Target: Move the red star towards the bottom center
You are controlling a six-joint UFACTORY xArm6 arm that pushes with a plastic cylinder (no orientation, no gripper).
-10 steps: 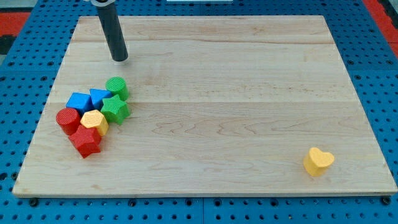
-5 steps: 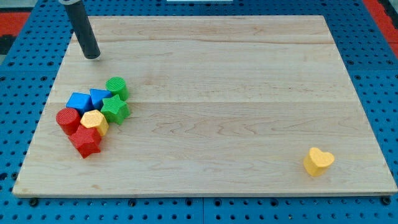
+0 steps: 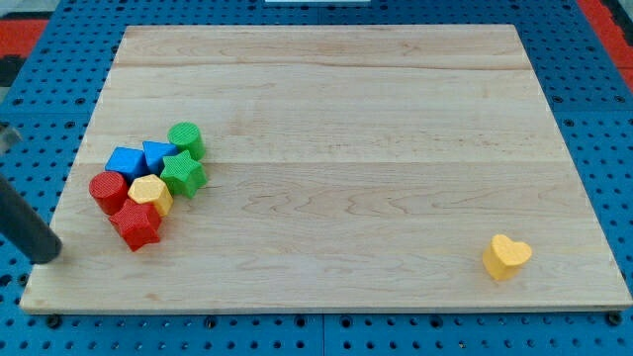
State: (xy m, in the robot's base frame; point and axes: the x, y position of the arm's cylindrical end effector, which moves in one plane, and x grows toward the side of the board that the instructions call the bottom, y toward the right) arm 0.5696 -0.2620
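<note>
- A pale wooden surface (image 3: 336, 119) is seen from above and fills most of the view; it rests on a blue pegboard (image 3: 593, 129) whose holes show along every edge.
- A straight dark rod (image 3: 25, 229) enters from the view's left edge and slants down toward the view's right. No pincer is fitted to it, so nothing can open, close or be held; the rod ends in my tip (image 3: 47, 257), which is blurred and sits at the surface's left edge, near the bottom left corner.
- A tight cluster of seven blocks lies on the left half of the surface: a green cylinder (image 3: 185, 139) at its top, a green star (image 3: 183, 174) just below that, two blue blocks (image 3: 140, 158) side by side whose shapes cannot be made out, a red cylinder (image 3: 108, 190), a yellow block (image 3: 150, 194), and the red star (image 3: 136, 224) at the cluster's bottom.
- The red star touches the yellow block above it and lies just beside the red cylinder.
- A yellow heart (image 3: 506, 256) sits alone near the bottom right corner, well apart from everything else.
- The key relation: the red star lies to the view's right of my tip and slightly above it, with bare surface between them. Bottom centre lies farther right again, so a rightward push looks suitable.
</note>
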